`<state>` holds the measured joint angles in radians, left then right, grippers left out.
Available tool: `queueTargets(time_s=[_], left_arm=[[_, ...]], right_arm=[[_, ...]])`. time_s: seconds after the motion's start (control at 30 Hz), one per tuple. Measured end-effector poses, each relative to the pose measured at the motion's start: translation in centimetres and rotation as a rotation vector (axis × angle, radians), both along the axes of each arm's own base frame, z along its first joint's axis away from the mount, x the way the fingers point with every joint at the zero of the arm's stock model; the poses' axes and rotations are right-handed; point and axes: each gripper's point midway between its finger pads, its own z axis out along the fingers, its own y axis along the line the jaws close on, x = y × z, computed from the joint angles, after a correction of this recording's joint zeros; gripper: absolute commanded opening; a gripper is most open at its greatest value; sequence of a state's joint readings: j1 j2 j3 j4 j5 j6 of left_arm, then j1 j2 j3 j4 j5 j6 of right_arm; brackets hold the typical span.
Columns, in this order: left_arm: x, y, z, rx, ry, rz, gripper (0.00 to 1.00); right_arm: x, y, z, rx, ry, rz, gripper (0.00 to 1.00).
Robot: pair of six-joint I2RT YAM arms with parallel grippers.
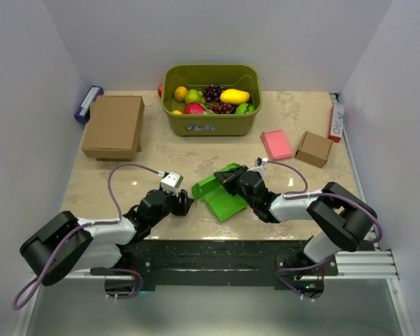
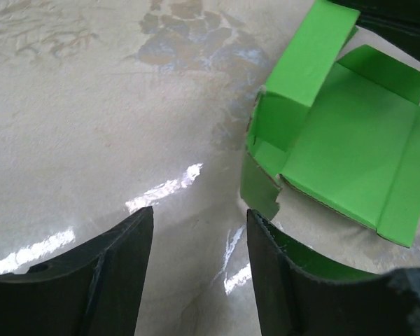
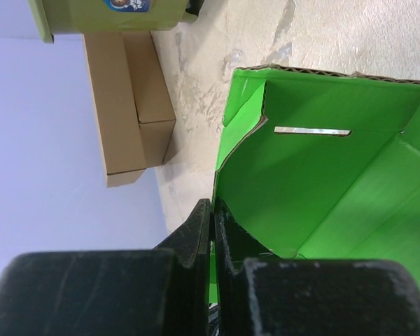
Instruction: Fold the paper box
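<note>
Sitting low at the left, the left gripper point(image 2: 199, 276) has its fingers spread with nothing between them, just beside the paper box point(image 1: 222, 201) at the front middle of the table point(image 1: 196, 150). The box lies open face up (side flaps raised). Its long axis is slanted to the table edge, and one corner points at the near edge. The right gripper point(image 3: 212, 227) is pinched on a raised wall on the box's far side.

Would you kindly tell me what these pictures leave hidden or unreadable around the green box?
Top view: the right claw tips, hidden by its own wrist over the bright green paper box.
Left wrist view: the box's right side, cut off by the frame edge.
Right wrist view: the olive plastic bin's label, cropped by the top edge.
</note>
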<state>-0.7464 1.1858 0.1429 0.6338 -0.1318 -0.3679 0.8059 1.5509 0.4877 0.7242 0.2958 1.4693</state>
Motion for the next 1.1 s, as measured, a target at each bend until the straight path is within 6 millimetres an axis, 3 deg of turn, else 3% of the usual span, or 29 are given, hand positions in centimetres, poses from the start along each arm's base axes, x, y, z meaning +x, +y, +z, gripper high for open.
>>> queueTargets(time_s=[0.13, 0.4, 0.83, 1.1], left_arm=[[0.7, -1.9, 0.5, 0.017, -0.047, -0.095, 0.50], [1.0, -3.8, 1.0, 0.017, -0.097, -0.195, 0.39], [1.0, -4.8, 1.5, -0.011, -0.117, -0.236, 0.36], [1.6, -4.9, 2.8, -0.068, -0.137, -0.189, 0.47]], right_arm=[[0.0, 0.0, 0.0, -0.005, -0.003, 0.003, 0.02], [0.0, 0.0, 0.0, -0.012, -0.008, 0.004, 0.02], [0.1, -0.1, 0.0, -0.014, -0.011, 0.004, 0.02], [0.1, -0.1, 0.8, -0.007, -0.028, 0.006, 0.02]])
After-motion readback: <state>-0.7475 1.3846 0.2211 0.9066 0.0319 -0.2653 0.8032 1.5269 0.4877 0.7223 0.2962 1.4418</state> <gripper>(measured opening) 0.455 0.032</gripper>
